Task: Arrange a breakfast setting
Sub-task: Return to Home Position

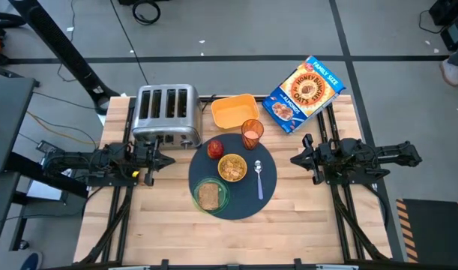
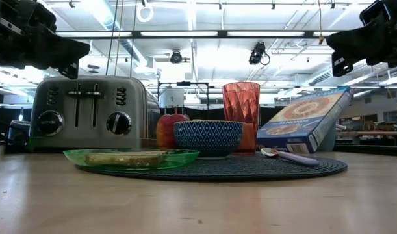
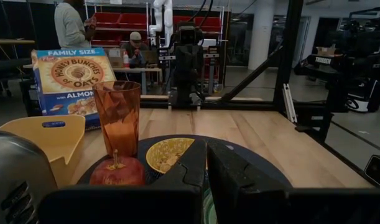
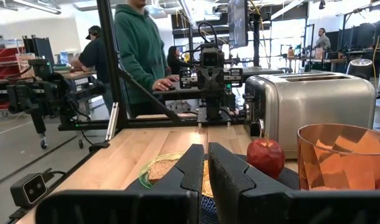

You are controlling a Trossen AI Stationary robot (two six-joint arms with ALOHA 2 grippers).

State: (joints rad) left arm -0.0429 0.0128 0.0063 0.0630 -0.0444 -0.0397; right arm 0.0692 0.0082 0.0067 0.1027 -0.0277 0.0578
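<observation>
A dark blue-grey round mat (image 1: 240, 201) lies at the table's middle. On it rest a green plate (image 1: 211, 196) with a toast slice (image 1: 208, 196), a cereal bowl (image 1: 232, 167), a red apple (image 1: 215, 148), an amber cup (image 1: 252, 133) and a pale spoon (image 1: 258, 178). My left gripper (image 1: 171, 160) is shut and empty, left of the mat. My right gripper (image 1: 293, 159) is shut and empty, right of the mat. Both hang above the table.
A steel toaster (image 1: 166, 114) stands at the far left. An orange container (image 1: 232, 110) and a cereal box (image 1: 304, 93) lie at the far side. People stand in the room beyond the table (image 4: 140, 56).
</observation>
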